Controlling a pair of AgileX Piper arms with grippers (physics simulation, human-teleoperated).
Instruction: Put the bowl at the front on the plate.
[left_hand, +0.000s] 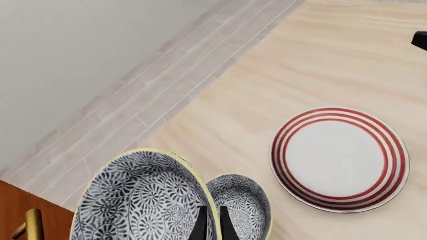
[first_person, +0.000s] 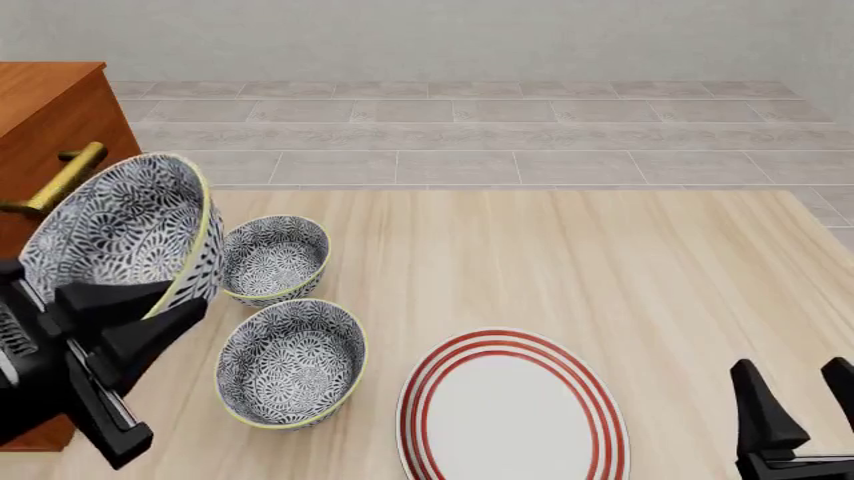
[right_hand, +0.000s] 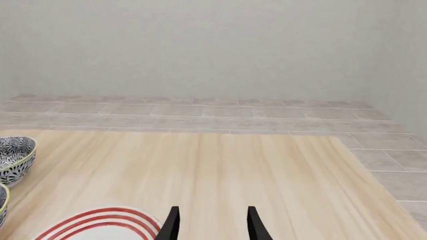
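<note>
Three look-alike blue-and-white bowls, all on the left: the bowl (first_person: 127, 235) is lifted off the table and tilted, its rim pinched in the closed left gripper (left_hand: 211, 225) at far left, while the far bowl (first_person: 274, 257) and the near bowl (first_person: 294, 362) sit on the table (first_person: 601, 260) just right of it. One plate (first_person: 511, 410), red-ringed, lies near centre, bare, just right of the near bowl. Right gripper (right_hand: 212, 222) at near right: jaws parted, holding nothing.

The left hand (left_hand: 211, 223) pinches the bowl (left_hand: 143, 200) by its rim. A second bowl (left_hand: 241, 205) sits beside the plate (left_hand: 339, 159) on the tabletop (left_hand: 320, 65).
</note>
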